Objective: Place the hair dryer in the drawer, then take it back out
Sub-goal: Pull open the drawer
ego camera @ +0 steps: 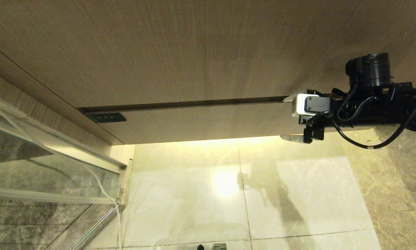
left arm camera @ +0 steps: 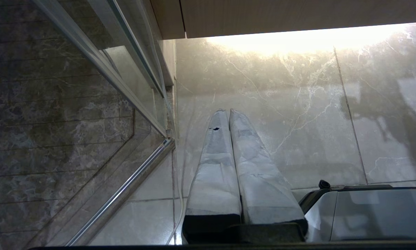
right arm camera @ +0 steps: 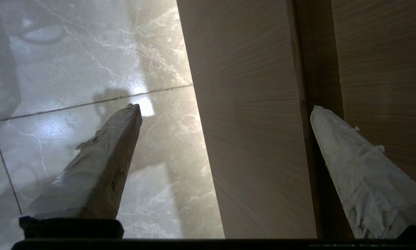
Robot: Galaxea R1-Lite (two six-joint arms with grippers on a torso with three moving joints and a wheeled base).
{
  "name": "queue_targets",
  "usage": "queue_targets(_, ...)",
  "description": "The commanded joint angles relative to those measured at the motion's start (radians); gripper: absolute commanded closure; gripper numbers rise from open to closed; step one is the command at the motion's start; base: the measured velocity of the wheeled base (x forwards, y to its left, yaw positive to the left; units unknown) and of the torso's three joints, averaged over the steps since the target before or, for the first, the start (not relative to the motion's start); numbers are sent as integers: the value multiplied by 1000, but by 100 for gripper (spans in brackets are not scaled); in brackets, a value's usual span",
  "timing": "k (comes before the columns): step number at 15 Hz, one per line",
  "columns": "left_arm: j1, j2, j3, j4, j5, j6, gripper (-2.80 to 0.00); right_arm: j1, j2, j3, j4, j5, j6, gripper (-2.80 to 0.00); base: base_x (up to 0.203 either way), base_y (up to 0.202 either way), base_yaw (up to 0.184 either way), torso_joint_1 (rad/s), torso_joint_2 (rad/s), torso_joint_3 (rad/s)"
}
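While between spread end effector [right arm camera: 225, 109] fingers, drawer [right arm camera: 256, 139] front.

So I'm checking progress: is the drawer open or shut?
Shut: the drawer front sits flush under the counter, with the open right claw straddling it.

Left gripper [left arm camera: 229, 113] points down at the pale marble floor [left arm camera: 280, 114], its two taped fingers [left arm camera: 216, 163] pressed together, nothing between them. A glass partition [left arm camera: 89, 69] with a metal rail [left arm camera: 124, 191] stands beside it. The wood-grain cabinet [left arm camera: 298, 14] edge is lit from beneath.
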Motion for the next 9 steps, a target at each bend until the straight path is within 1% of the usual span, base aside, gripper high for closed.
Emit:
queue_targets(1, 0, 0, -1, 0, 0, 0, 0, 2, 1, 0, -4, 3, -3, -280, 0, 0, 0, 0, 0, 0)
queue_targets(3, 0, 0, 0, 0, 0, 0, 0, 2, -1, 15, -39, 2, 2, -280, 0, 0, 0, 0, 0, 0)
queue_targets(9, 0, 0, 0, 0, 0, 0, 0, 2, 11, 32, -69, 2, 13, -280, 0, 0, 0, 0, 0, 0)
